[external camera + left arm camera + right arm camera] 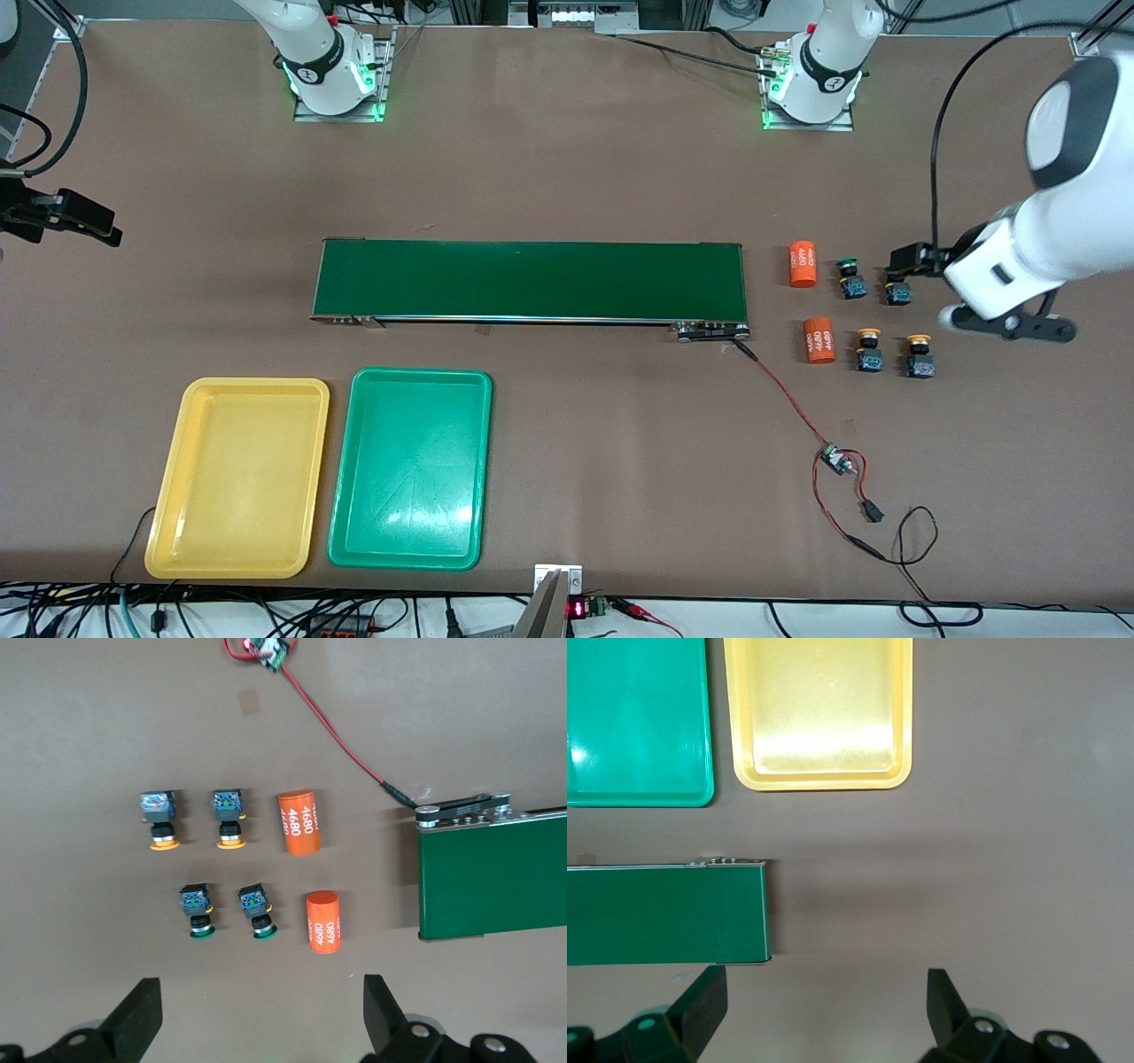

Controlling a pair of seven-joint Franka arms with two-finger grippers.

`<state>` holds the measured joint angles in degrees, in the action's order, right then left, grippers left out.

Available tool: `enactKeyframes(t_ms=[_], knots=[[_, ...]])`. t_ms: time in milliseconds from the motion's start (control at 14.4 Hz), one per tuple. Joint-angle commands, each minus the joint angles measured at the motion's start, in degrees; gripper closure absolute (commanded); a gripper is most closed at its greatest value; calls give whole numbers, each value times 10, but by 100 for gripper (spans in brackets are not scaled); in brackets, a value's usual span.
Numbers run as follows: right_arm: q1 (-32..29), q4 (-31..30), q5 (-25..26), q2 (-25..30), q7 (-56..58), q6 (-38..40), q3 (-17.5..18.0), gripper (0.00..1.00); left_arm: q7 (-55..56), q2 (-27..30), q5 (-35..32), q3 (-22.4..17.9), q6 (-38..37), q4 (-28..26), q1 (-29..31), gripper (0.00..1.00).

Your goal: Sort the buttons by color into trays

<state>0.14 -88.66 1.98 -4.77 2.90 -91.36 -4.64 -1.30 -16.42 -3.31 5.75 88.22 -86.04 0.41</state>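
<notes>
Buttons (886, 319): four, grouped at the left arm's end beside the conveyor (532, 279), unsorted. Left gripper (257, 1019) hangs over them, jaws spread (likely readying a pick). Right gripper (824, 1014) spread, waiting over bare table near empty trays (199, 549).

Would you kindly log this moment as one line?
buttons: four, unsorted, beside conveyor | trays: empty | left gripper: open above buttons | right gripper: open, waiting

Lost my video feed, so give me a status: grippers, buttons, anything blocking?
Left gripper open, over table beside green-capped buttons. Right gripper open, empty, past conveyor belt end. All four buttons unsorted; yellow tray and green tray empty. Nothing blocking.
</notes>
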Motion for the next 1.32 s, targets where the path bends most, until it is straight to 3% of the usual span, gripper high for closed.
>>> enactKeyframes(t_ms=[0, 277, 485, 831, 1038, 1246], knots=[[-2, -7, -8, 9, -5, -1, 2, 0, 6, -29, 2, -3, 50, -14, -3, 0], [-5, -7, -8, 8, -5, -2, 1, 0, 41, -30, 2, -3, 203, -114, -4, 0], [-3, -7, -8, 8, -5, -3, 1, 0, 56, -26, 1, -4, 350, -232, -2, 0], [-5, -8, -8, 8, -5, -2, 1, 0, 56, -34, 1, -4, 546, -366, 2, 0], [-7, -8, -8, 6, -5, -3, -2, 0, 54, -57, 1, -4, 597, -391, 2, 0], [-5, -8, -8, 6, -5, -5, -2, 0, 53, -89, 1, -4, 639, -393, 4, 11]])
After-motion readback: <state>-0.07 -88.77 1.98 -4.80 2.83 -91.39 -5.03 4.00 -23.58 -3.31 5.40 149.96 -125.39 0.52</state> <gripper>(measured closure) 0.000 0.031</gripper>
